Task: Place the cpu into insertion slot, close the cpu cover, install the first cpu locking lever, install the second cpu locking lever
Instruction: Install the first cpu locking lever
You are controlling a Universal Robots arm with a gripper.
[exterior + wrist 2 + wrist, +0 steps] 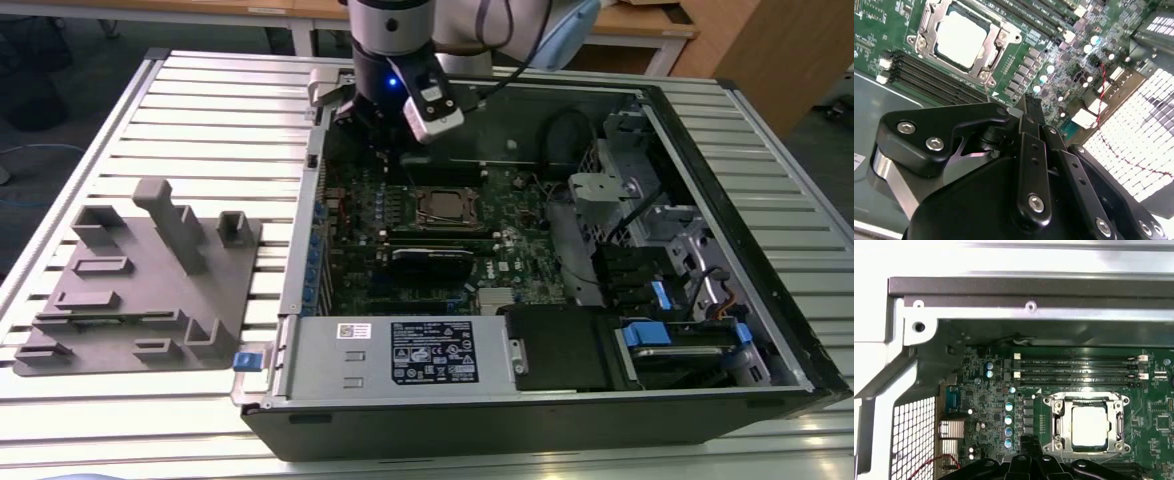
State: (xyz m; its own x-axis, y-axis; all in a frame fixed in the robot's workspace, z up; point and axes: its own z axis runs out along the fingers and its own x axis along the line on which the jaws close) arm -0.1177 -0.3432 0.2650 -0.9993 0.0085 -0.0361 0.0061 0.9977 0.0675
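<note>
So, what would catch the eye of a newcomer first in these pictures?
The open computer case stands out on the slatted table, the gripper hanging over its green board. In both wrist views the pale cpu lies inside the closed cpu cover. A grey fixture lies at the exterior view's left.

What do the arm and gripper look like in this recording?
The arm is silver-grey, with a black wrist showing a blue light, a white box-shaped unit and a dark cable. The gripper is black, built of jointed bars with silver screw heads.
</note>
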